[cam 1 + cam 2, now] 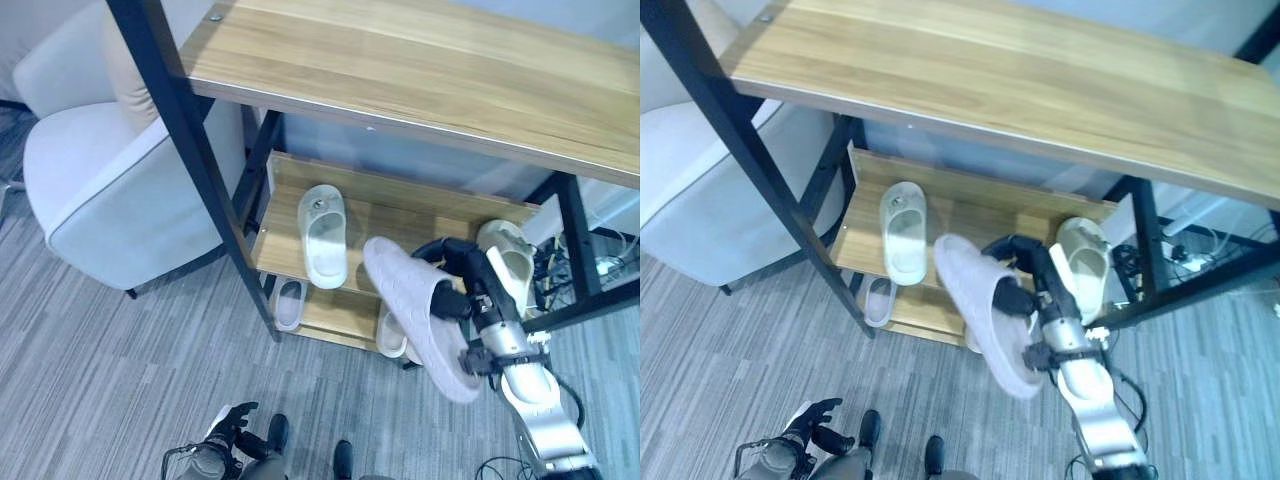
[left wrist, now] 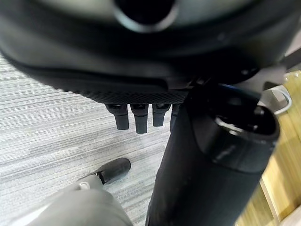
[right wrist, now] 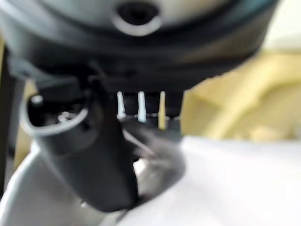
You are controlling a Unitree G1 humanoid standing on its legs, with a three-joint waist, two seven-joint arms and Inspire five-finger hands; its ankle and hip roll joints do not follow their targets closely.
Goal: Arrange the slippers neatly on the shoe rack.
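Held slipper (image 1: 420,315): pale, foot opening facing the head camera, tilted, off the floor in front of the shoe rack (image 1: 400,215). Right hand (image 1: 462,285) has it: fingers curled over the slipper's upper edge, thumb against it from the near side; right wrist view shows the fingers (image 3: 141,110) wrapped down onto the pale slipper body.

Just beyond the fingers, on the rack's middle shelf, a cream slipper (image 1: 510,255) lies at the right end, close to the hand. Further to the left of the fingers on the same shelf sits a second cream slipper (image 1: 323,235), toe pointing inward, well apart from the first. Below the held slipper, on the bottom shelf, two more slippers: one at left (image 1: 289,303), one (image 1: 392,335) partly hidden behind the held one.

Left hand (image 1: 228,425): low, near the floor (image 1: 100,360), well clear of the rack; fingers loosely bent, holding nothing. A light armchair (image 1: 110,180) stands left of the rack.
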